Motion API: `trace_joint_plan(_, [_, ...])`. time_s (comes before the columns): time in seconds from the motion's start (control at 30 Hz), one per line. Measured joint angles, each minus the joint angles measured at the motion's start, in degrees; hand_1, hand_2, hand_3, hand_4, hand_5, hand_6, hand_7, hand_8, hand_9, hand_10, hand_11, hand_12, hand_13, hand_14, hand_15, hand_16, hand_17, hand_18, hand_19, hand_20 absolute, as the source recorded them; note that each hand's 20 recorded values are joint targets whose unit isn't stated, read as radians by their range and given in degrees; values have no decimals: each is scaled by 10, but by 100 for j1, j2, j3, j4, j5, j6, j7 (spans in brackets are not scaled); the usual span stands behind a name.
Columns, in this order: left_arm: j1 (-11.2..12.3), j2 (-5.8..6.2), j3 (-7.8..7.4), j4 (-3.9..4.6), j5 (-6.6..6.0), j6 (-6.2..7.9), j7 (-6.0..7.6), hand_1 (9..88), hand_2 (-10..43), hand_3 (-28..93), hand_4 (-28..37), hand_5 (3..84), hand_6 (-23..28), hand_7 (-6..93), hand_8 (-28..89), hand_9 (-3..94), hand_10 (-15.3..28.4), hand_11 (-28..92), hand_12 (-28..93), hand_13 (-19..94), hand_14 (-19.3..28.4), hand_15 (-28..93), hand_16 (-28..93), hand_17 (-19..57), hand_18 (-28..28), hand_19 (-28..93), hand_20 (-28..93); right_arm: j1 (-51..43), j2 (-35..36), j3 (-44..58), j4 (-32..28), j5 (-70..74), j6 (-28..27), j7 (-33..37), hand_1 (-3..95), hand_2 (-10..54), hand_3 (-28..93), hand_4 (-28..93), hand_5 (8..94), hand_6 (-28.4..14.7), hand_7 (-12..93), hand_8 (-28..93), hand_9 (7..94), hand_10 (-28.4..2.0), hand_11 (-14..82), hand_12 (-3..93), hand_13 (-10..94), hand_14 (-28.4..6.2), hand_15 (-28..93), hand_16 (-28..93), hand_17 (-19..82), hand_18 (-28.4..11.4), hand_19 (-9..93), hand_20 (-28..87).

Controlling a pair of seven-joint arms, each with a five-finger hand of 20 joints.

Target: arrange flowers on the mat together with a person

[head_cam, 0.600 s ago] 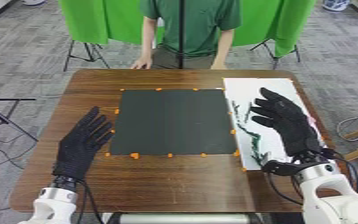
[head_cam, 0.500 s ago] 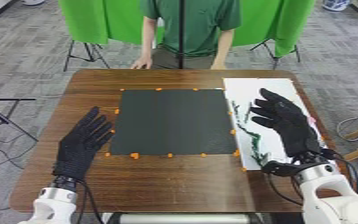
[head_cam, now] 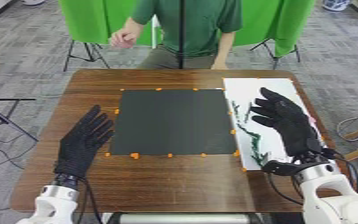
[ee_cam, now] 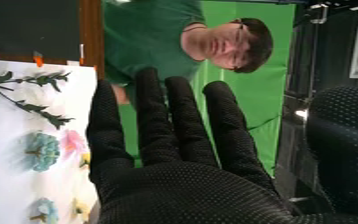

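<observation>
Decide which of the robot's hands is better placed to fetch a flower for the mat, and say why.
Probably the right hand: it hovers over the white sheet, where the flowers lie. The left hand is across the dark mat from them.

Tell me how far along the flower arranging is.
Done: nothing, it seems; no flowers lie on the dark mat. In hand: nothing; the left hand and right hand are both open and without a flower. Left: apparently all of it, as the blue flower, pink flower and leafy sprig lie on the white sheet.
</observation>
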State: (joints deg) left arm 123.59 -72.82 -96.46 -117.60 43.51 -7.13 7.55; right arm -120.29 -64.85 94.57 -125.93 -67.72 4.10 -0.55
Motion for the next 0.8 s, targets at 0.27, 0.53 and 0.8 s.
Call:
trace_joint_plan(0.27, [-57,0,24,27,0,-4,-22,269,28,714,-254,309,26,133,-83,251,110,130,144,200,141,185,32,-120,216,432,84,104,-54,-21,44,-30,-78,22,125,105,817,-258,330,-55,150,-97,358,-149,109,195,311,-128,203,244,44,-224,449,229])
trace_joint_plan(0.53, [-88,0,54,47,0,-1,-22,269,29,715,-253,307,25,135,-84,251,110,130,144,200,141,184,32,-120,216,432,84,107,-64,-8,40,-43,-97,74,125,107,816,-258,333,-55,150,-97,363,-151,109,195,318,-128,207,242,45,-224,452,229])
trace_joint_plan(0.8, [-104,-13,63,51,3,-4,-35,269,30,714,-254,303,24,136,-85,251,110,131,144,200,141,184,33,-121,217,432,84,91,-68,-8,39,-42,-147,122,126,108,815,-257,336,-56,151,-97,365,-150,112,195,322,-129,214,239,46,-224,454,229])
